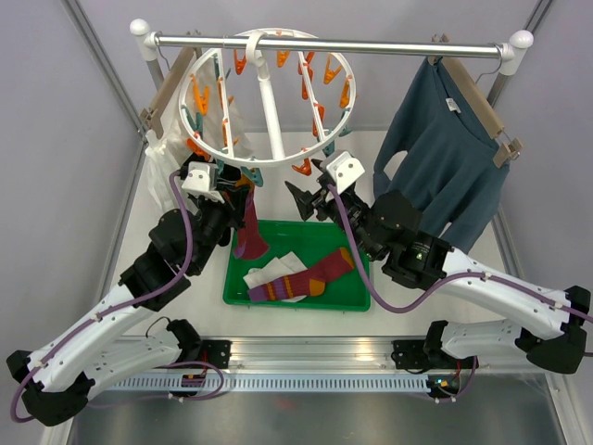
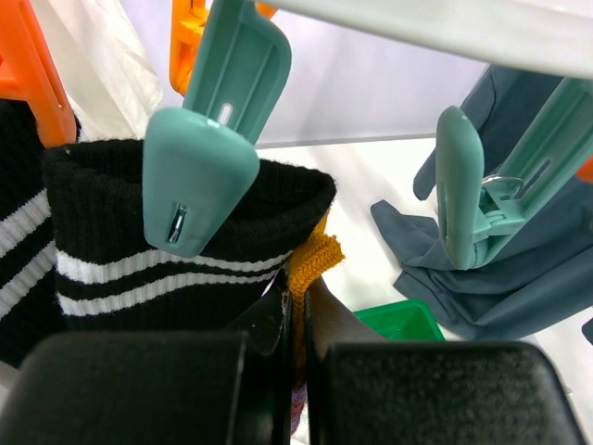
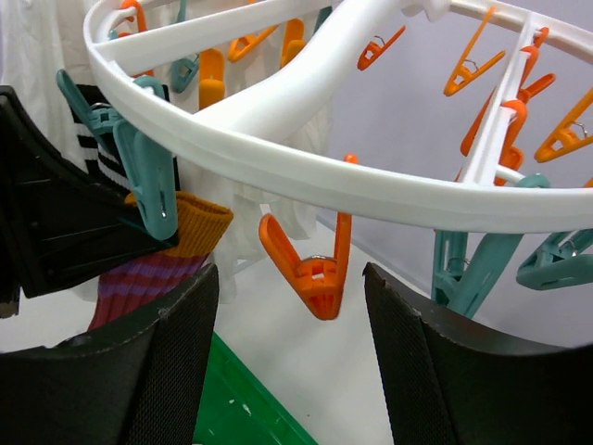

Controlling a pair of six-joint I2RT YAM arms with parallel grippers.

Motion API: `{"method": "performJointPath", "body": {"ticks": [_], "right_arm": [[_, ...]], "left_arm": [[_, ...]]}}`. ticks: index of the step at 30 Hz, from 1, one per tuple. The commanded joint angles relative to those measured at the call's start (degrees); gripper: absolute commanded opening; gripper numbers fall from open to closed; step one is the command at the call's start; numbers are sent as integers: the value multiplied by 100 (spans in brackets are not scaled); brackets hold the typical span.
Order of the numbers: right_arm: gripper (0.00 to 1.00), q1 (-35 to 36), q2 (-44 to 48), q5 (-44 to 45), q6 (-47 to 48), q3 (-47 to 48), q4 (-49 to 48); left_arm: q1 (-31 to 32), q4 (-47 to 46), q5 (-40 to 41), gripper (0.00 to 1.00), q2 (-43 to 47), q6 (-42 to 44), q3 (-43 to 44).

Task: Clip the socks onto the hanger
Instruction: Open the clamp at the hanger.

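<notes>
Left gripper (image 2: 296,320) is fully closed. It pinches the maroon-and-orange ribbed sock (image 1: 248,227) just under its orange cuff and holds it up at the near-left rim of the round white plastic ring hanger (image 1: 271,116). The hanger hangs from the metal rail (image 1: 371,44) over the far edge of the table (image 1: 368,150). The cuff sits just beside the black ribbed sock with white stripes (image 2: 120,250), which is clipped by a teal plastic clip (image 2: 199,176).

Right gripper (image 3: 290,287) has its jaws wide apart and holds nothing. An orange plastic clip (image 3: 313,271) dangles between them, touching neither finger.

In the right wrist view the tip of a teal clip overlaps the orange cuff. I can't tell whether it bites fabric or just hangs in front, because the angle is poor.

Risks from here:
- If the left lets go before a clip has the cuff, the sock drops.
- The right jaws bracket the orange clip, while the cuff is over by the teal one. Squeezing here likely opens a clip the sock can't reach.
- The ring hangs free, so any push from either arm swings it and pulls the clip mouth off the cuff.
- The striped sock is right alongside and a bump could tug it loose.
- The pinch is close to the cuff, leaving little fabric for a clip.

The green plastic tray (image 1: 310,236) at the table's near middle holds a maroon-and-purple striped sock (image 1: 315,276) and a white sock (image 1: 269,272).
</notes>
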State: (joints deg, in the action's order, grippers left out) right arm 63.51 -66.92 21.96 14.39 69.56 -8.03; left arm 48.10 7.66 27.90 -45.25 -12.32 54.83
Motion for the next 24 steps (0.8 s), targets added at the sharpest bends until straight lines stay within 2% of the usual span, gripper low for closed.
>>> {"method": "performJointPath", "body": {"ticks": [1,11,14,20,21,24], "right_arm": [[70,13,-85,317,108,339,-418],[67,4,-146,424,20,418,-603],[61,4,-199,424,2,453,-577],[41,13,-260,406,-217,514,-454],[32,13,-261,432,-244,506,-419],[19,13,-269,476,-437,532,-313]], "left_arm": [[7,-28,-74,2,61,142,274],[7,-19,-83,2,78,168,283],[7,-19,-92,2,70,168,274],[7,-10,-118,2,78,133,248],[7,-2,-127,2,78,133,239],[7,7,-197,2,87,142,230]]}}
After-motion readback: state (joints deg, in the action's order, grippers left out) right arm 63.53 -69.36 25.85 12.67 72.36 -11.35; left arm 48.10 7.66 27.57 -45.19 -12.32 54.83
